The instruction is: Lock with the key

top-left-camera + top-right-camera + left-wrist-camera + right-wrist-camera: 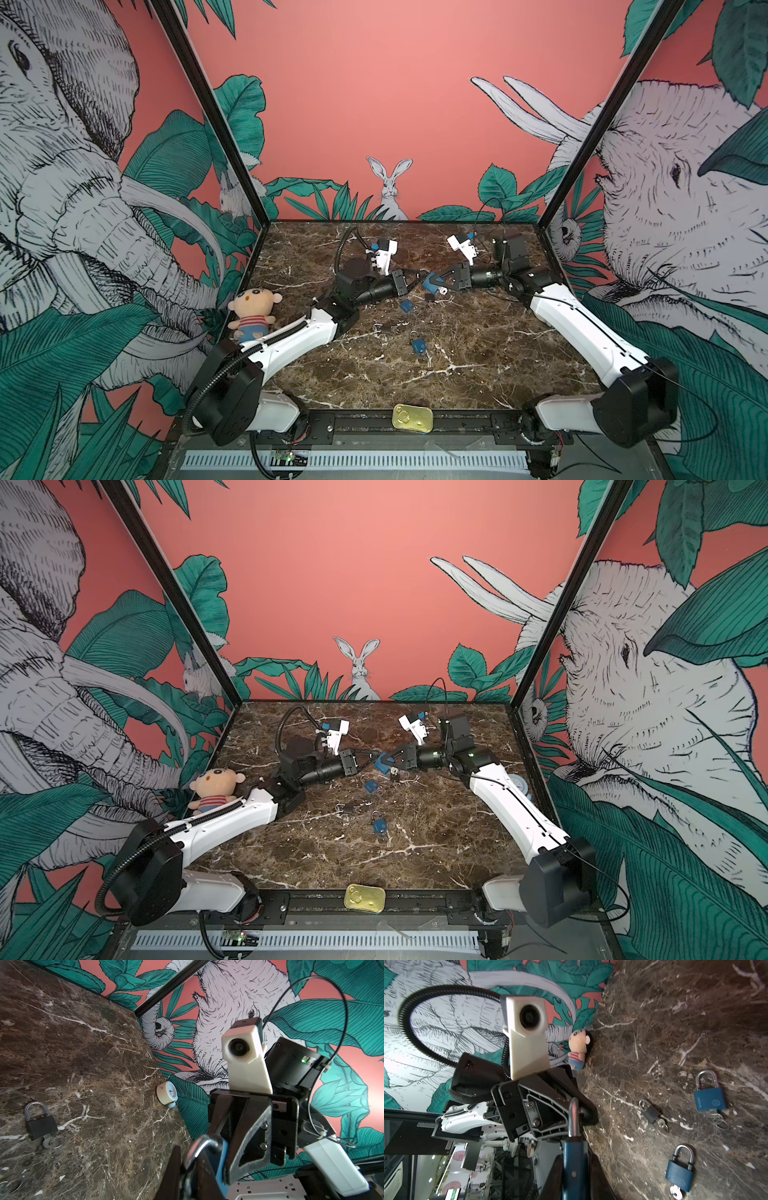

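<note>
A blue padlock [430, 283] [381, 762] hangs above the middle of the marble table, held between both grippers. My right gripper [435, 285] [574, 1167] is shut on its blue body [574, 1164]. Its steel shackle [574, 1118] [200, 1146] runs into my left gripper [417, 277] [192, 1169], which is shut on it. A small pale piece [444, 291] shows under the padlock; I cannot tell whether it is the key. The wrist views show no key on the held padlock.
On the table lie two blue padlocks [710, 1099] [680, 1172] and a small black one [651, 1112], each with a key in it. Another black padlock [41, 1124] lies near the grippers. A plush doll [253, 309], a clock [167, 1094] and a tin [412, 417] stand at the edges.
</note>
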`<state>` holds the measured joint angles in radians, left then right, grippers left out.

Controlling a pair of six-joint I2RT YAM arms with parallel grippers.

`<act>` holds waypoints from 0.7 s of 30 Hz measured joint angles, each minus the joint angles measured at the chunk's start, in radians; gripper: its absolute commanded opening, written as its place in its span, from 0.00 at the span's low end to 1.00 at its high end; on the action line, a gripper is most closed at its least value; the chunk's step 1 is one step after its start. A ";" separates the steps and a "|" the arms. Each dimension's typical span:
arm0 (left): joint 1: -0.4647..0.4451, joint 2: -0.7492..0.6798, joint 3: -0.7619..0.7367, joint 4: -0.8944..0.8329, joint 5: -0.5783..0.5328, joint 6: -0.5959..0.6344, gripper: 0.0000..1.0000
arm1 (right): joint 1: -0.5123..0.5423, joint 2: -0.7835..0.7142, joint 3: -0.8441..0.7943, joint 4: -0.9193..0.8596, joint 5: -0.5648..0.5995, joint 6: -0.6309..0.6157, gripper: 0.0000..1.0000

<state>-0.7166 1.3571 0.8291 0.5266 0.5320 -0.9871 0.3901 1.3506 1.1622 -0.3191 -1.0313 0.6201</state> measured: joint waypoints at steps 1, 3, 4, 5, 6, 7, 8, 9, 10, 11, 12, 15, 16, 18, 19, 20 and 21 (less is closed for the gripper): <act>-0.004 0.000 0.000 0.000 -0.012 -0.001 0.00 | 0.000 0.003 0.002 -0.002 0.000 -0.003 0.00; -0.006 0.000 -0.002 0.000 -0.023 -0.002 0.00 | 0.000 0.011 0.010 -0.009 0.000 -0.007 0.00; -0.006 0.000 -0.002 0.002 -0.027 -0.002 0.00 | 0.000 0.014 0.015 -0.010 0.000 -0.010 0.00; -0.007 0.000 -0.002 0.003 -0.033 -0.003 0.00 | 0.000 0.018 0.019 -0.010 -0.001 -0.012 0.00; -0.008 0.000 -0.002 0.005 -0.039 -0.004 0.00 | 0.000 0.022 0.023 -0.011 -0.001 -0.015 0.00; -0.010 -0.001 -0.002 0.005 -0.047 -0.004 0.00 | 0.000 0.024 0.025 -0.011 -0.001 -0.018 0.00; -0.014 -0.004 -0.005 0.005 -0.059 -0.003 0.00 | 0.000 0.025 0.025 -0.011 -0.001 -0.021 0.00; -0.018 -0.010 -0.008 0.003 -0.072 0.000 0.00 | 0.000 0.025 0.025 -0.012 -0.001 -0.024 0.00; -0.022 -0.018 -0.010 -0.003 -0.084 0.005 0.00 | 0.000 0.025 0.025 -0.012 -0.004 -0.028 0.00; -0.023 -0.024 -0.011 -0.008 -0.089 0.011 0.00 | 0.002 0.024 0.025 -0.013 -0.006 -0.034 0.00; -0.023 -0.035 -0.012 -0.017 -0.092 0.020 0.00 | 0.005 0.023 0.025 -0.012 -0.008 -0.041 0.00; -0.023 -0.062 -0.019 -0.031 -0.096 0.037 0.00 | 0.014 0.010 0.020 -0.005 -0.010 -0.055 0.00; -0.021 -0.070 -0.022 -0.031 -0.095 0.041 0.00 | 0.017 0.003 0.013 0.006 -0.010 -0.056 0.00; -0.016 -0.082 -0.026 -0.034 -0.081 0.049 0.00 | 0.023 -0.012 -0.005 0.028 -0.010 -0.056 0.00; -0.011 -0.086 -0.027 -0.039 -0.068 0.056 0.00 | 0.025 -0.019 -0.017 0.042 -0.008 -0.055 0.00; -0.008 -0.089 -0.027 -0.045 -0.057 0.063 0.00 | 0.027 -0.024 -0.027 0.056 -0.008 -0.054 0.00; -0.003 -0.092 -0.027 -0.054 -0.047 0.071 0.00 | 0.029 -0.029 -0.040 0.072 -0.008 -0.052 0.00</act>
<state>-0.7197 1.2655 0.8024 0.4728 0.4854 -0.9161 0.4194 1.3216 1.1225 -0.2466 -1.0389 0.5678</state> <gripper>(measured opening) 0.133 0.163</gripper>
